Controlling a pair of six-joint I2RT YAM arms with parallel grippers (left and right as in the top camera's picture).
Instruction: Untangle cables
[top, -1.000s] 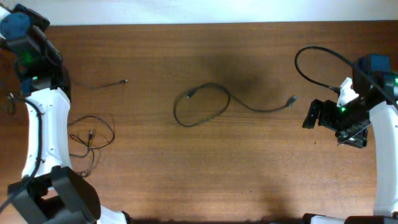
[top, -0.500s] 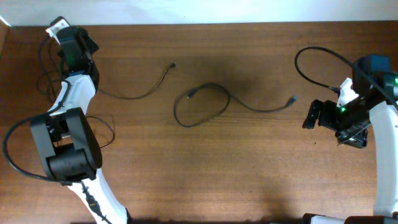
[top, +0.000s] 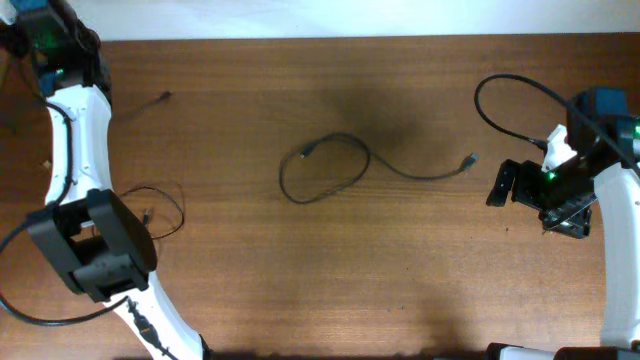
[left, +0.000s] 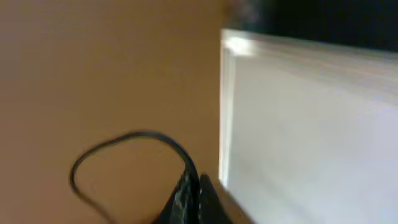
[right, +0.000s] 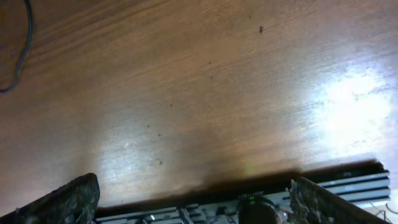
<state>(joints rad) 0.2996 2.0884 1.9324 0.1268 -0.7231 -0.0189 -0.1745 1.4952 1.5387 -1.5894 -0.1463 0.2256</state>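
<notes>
Three cables are here: one cable lies looped at the middle of the surface, another cable is near its far left corner, clamped in the left tool, and the right tool is spread apart.

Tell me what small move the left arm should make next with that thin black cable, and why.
Probably lower the left gripper and let go. It is shut on the thin black cable, whose free plug end lies well apart from the looped black cable mid-table, so the two look separated.
</notes>
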